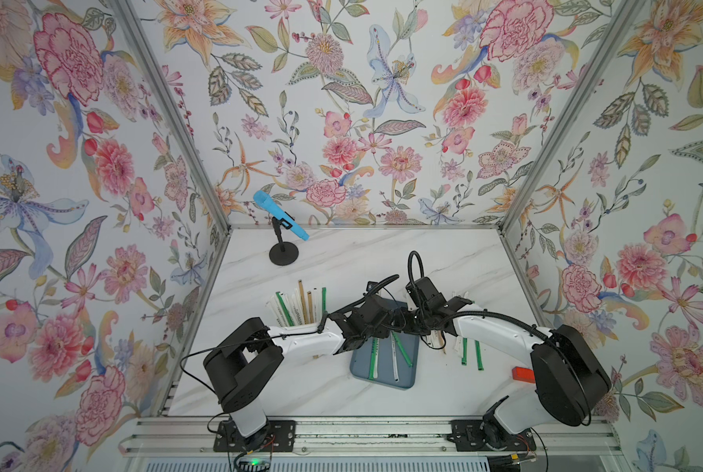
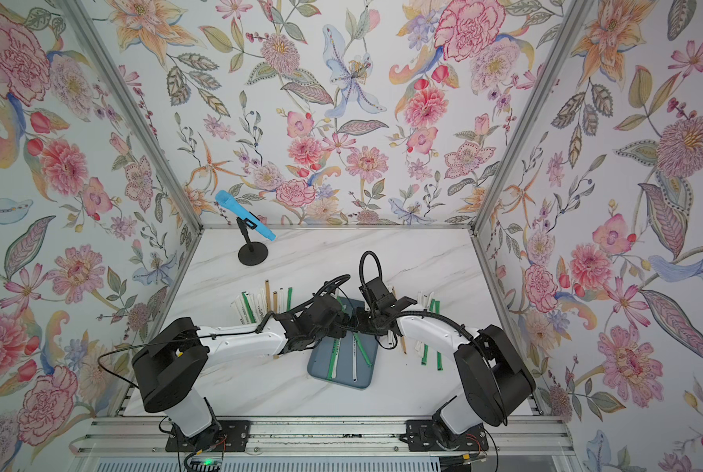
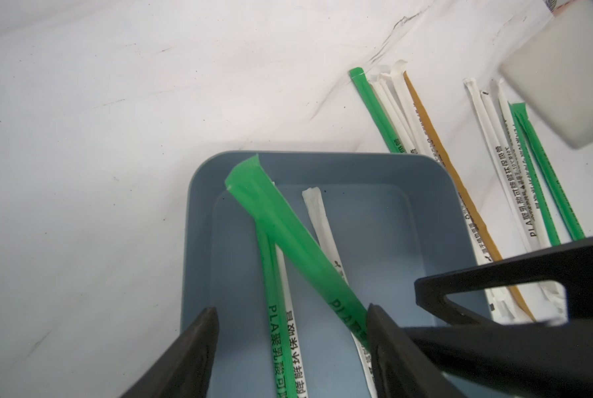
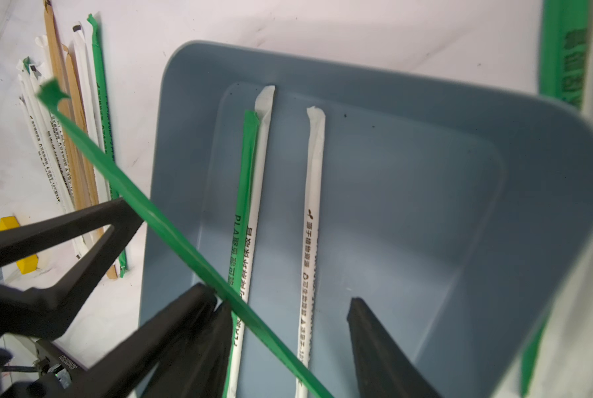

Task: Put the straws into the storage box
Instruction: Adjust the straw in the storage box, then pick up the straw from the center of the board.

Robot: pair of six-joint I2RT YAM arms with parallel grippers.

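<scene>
Left wrist cam shows the left end effector (image 3: pixel 291 308) open over the storage box (image 3: pixel 322 162), a green straw (image 3: pixel 288 241) slanting ahead through its gap, leaning on one finger (image 3: pixel 384 344), tip up; right end effector (image 4: pixel 281 296), open too, sits just alongside.

"pla" with chinese characters runs along a green straw wrapper (image 3: pixel 271 296) and a white straw wrapper (image 3: pixel 507 179)

Blue-grey storage box (image 1: pixel 382 380), straws (image 4: pixel 314 206) lying inside, green straw (image 4: pixel 171 234) slanted across them; loose straws (image 1: pixel 296 306) either side
</scene>
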